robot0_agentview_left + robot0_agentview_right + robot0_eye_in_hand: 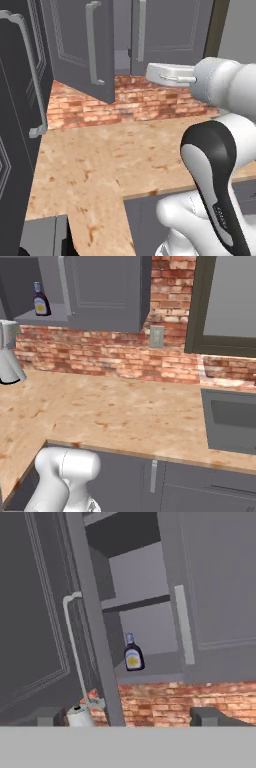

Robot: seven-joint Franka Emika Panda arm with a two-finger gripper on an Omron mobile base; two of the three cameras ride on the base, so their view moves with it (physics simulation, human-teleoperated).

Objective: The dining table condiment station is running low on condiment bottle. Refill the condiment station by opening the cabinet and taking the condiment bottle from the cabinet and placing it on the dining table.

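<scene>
The condiment bottle stands upright on the lower shelf of the open cabinet, ahead of and above the gripper, its long axis vertical. The jaws are spread wide and hold nothing, well short of the bottle. The hand view shows the swung-out left door's handle lying left of the bottle; the right base view shows the bottle high at far left over the counter.

Base cams flanking; hand cam facing cabinet

Condiment bottle upright on the open cabinet's bottom shelf, near its left wall.
</scene>
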